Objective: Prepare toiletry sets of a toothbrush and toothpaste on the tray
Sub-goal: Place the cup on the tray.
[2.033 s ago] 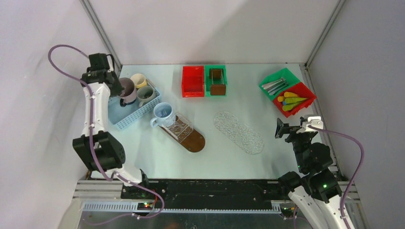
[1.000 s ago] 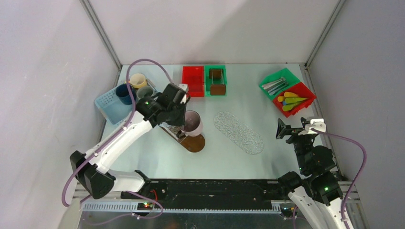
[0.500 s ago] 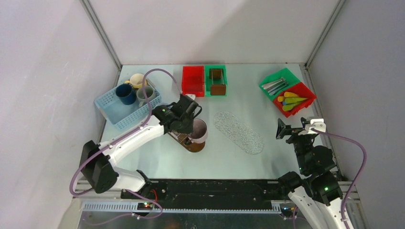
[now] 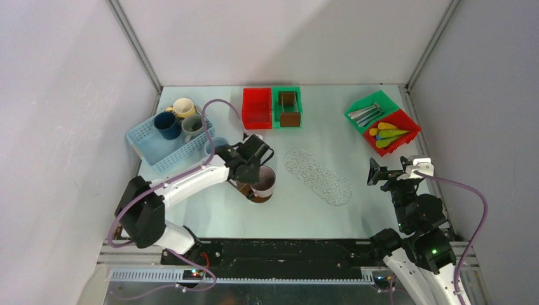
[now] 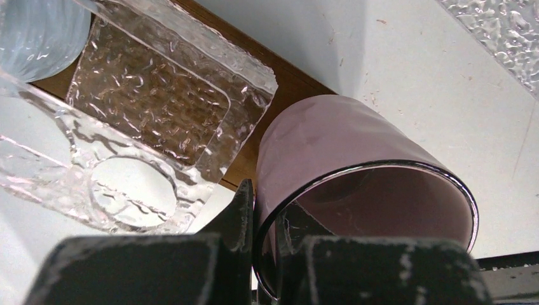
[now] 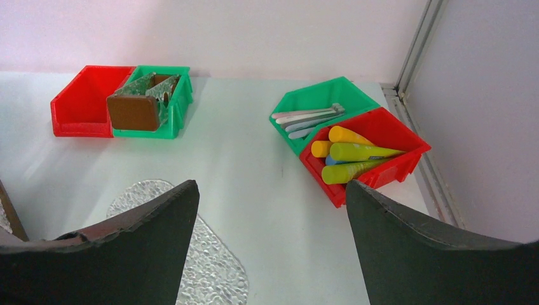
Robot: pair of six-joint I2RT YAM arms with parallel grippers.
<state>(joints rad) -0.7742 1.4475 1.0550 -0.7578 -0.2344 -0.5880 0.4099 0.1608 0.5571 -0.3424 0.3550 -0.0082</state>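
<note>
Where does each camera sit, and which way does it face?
Top external: above and behind both arms, facing down on the table; left arm and right arm show.
Left wrist: on the left arm, facing down at the mauve mug and brown board; left gripper pinches the mug's rim.
Right wrist: on the right arm, facing the far wall, toothbrushes and tubes ahead; right gripper stands open.
Shared: top external and right wrist both show the clear oval tray, toothbrushes and tubes.

We can read no text, label, brand, number or sign on anything in view here.
</note>
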